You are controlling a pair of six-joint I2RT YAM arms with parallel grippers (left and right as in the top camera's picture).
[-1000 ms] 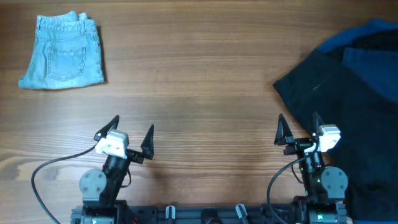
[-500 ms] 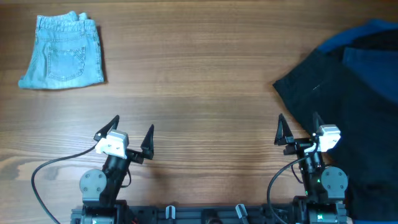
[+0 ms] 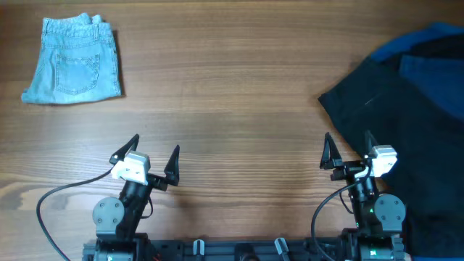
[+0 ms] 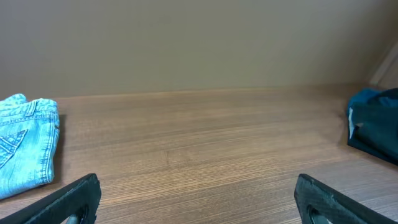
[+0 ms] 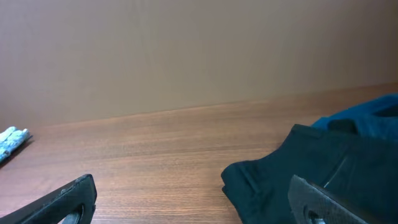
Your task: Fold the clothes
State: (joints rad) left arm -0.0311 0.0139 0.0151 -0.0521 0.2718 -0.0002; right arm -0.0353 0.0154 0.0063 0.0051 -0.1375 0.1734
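Denim shorts (image 3: 72, 60) folded square; dark garment (image 3: 406, 123) rumpled.

No lettering, brand or number reads on the denim shorts (image 3: 72, 61) or dark clothes (image 3: 406, 109); perhaps too small.

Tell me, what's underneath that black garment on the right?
A blue garment pokes out along the far edge of the black garment, seemingly partly beneath it. Whatever else lies under the dark cloth is covered.
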